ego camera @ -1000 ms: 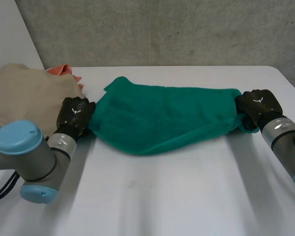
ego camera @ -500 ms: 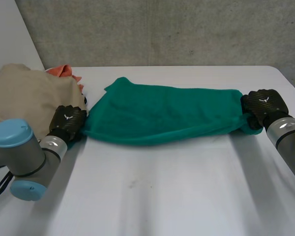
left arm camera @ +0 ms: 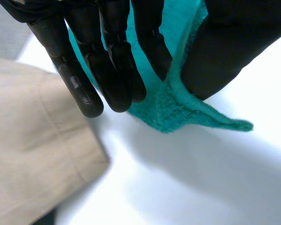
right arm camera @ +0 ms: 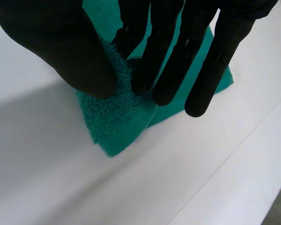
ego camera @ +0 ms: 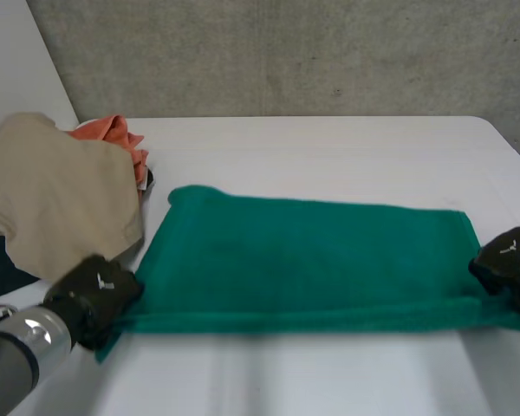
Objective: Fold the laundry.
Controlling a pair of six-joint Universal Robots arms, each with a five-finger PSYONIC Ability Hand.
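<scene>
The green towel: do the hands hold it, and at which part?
The left hand pinches the green towel at its near left corner, the right hand at its near right corner.

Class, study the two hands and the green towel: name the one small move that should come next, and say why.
Probably lift both near corners together and carry them over to the far edge. The green towel lies spread flat on the table, the left hand pinches its near left corner and the right hand its near right corner, so a half fold looks ready.
</scene>
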